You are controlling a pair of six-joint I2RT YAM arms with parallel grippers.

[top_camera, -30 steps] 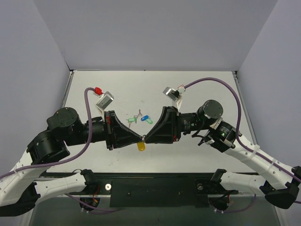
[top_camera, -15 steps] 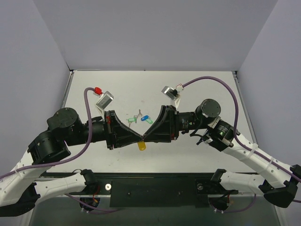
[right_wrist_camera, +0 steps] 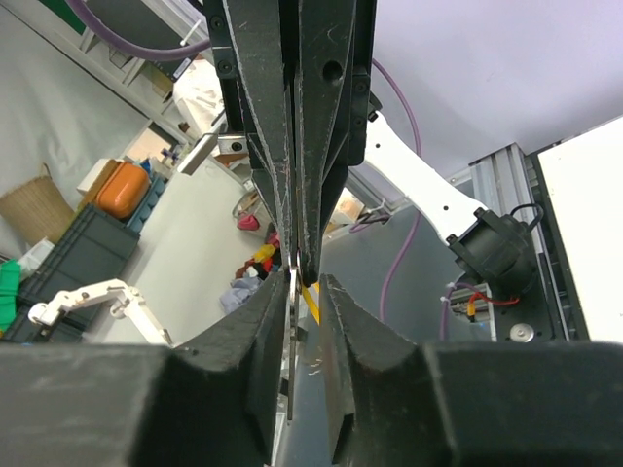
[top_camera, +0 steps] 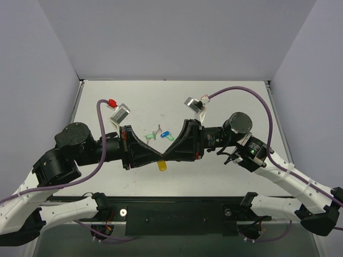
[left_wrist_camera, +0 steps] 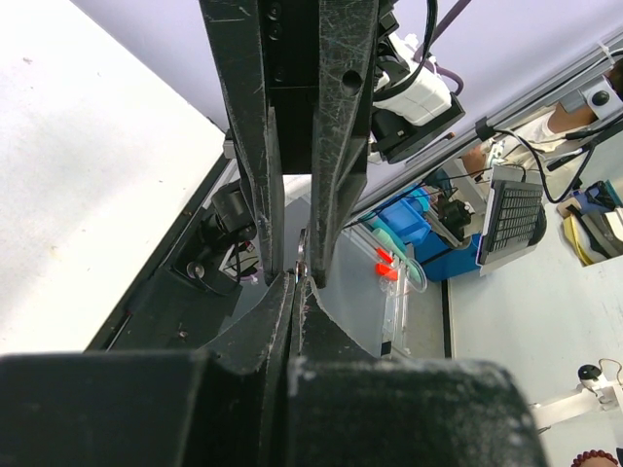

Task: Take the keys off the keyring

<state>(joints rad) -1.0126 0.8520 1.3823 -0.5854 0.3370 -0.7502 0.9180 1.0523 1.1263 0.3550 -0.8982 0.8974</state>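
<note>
The keyring (top_camera: 161, 166) hangs near the blue key tag (top_camera: 167, 135), on that tag's side toward the arm bases. Between the blue tag and the keyring, the left gripper (top_camera: 158, 156) and right gripper (top_camera: 167, 156) meet tip to tip above the desk (top_camera: 230, 96). The left jaws are pressed together on the keyring's metal. The right jaws show a narrow gap with the keys (right_wrist_camera: 290, 350), a thin silver edge, inside it; whether they pinch it I cannot tell. A green key tag (top_camera: 150, 138) lies just left of the blue one
</note>
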